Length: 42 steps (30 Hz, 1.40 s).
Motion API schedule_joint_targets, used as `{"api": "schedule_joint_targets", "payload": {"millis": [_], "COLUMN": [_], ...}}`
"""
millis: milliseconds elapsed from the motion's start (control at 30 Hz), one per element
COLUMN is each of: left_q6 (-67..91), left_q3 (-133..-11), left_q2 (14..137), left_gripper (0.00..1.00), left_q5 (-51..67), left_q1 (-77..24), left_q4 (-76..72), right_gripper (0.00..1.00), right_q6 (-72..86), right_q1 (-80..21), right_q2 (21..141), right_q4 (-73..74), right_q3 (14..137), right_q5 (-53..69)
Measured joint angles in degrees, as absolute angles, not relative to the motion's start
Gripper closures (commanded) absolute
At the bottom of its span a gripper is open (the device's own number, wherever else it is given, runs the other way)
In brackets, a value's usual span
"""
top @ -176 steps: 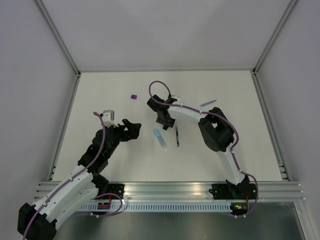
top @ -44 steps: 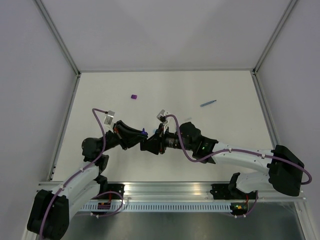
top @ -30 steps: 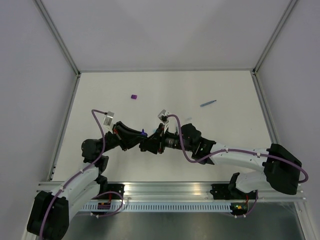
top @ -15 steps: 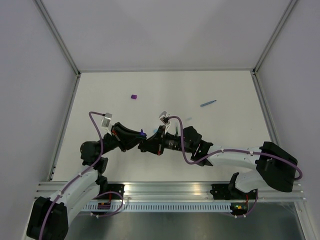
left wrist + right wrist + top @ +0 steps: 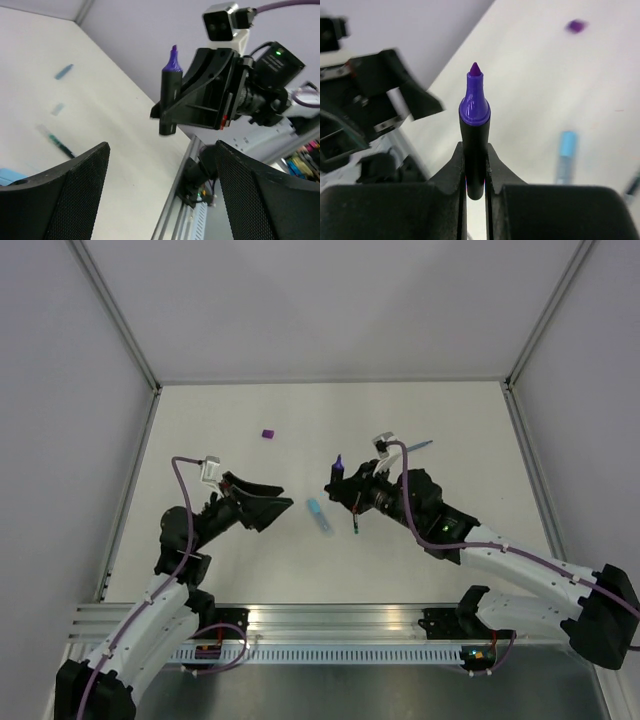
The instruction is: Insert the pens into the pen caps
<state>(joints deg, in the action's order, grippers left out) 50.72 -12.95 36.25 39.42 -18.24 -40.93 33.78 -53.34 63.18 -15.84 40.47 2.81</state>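
My right gripper [image 5: 340, 480] is shut on the stubby black marker [image 5: 339, 468] and holds it upright above the table, purple tip up; it also shows in the right wrist view [image 5: 474, 131] and the left wrist view [image 5: 169, 90]. My left gripper [image 5: 270, 508] is open and empty, its jaws wide apart, left of the marker. The purple cap [image 5: 268, 434] lies far back on the table, blurred in the right wrist view [image 5: 576, 26]. The light-blue highlighter [image 5: 320, 515] and the thin dark pen [image 5: 356, 520] lie between the grippers. The thin blue pen [image 5: 417, 446] lies back right.
The white table [image 5: 200, 420] is walled on three sides, with an aluminium rail [image 5: 340, 620] along its near edge. A small blurred light-blue piece [image 5: 57, 108] lies between the thin blue pen [image 5: 64, 71] and the dark pen [image 5: 57, 142].
The grippers were close together at the centre. Now the right has moved back and right with the marker. The left has opened. The highlighter and dark pen show again.
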Motion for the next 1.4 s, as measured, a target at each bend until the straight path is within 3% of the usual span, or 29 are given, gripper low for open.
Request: {"api": "schedule_joint_targets", "payload": {"millis": [200, 467, 733, 967, 1400], "left_q6": [45.6, 47.8, 55.7, 58.2, 44.0], "left_q3": [-28.6, -50.9, -73.3, -88.5, -89.5], "left_q2": [45.8, 76.4, 91.4, 103.7, 115.3], "left_gripper": [0.14, 0.17, 0.21, 0.29, 0.28], "left_q5": [23.1, 0.1, -13.3, -14.5, 1.5], "left_q1": [-18.2, -17.4, -15.6, -13.5, -9.7], "left_q4": [-17.6, 6.4, 24.0, 28.0, 9.4], "right_gripper": [1.00, 1.00, 1.00, 1.00, 1.00], "right_q6": [31.6, 30.2, 29.7, 29.7, 29.8], "right_q1": [-45.0, -44.9, -44.9, -44.9, -44.9], "right_q2": [58.1, 57.0, 50.5, 49.1, 49.1], "right_q4": [-4.2, -1.9, -1.3, -1.3, -1.5], "right_q3": [42.7, 39.3, 36.8, 36.2, 35.7], "right_q5": [-6.6, -7.1, -8.3, -9.2, -8.7]}}
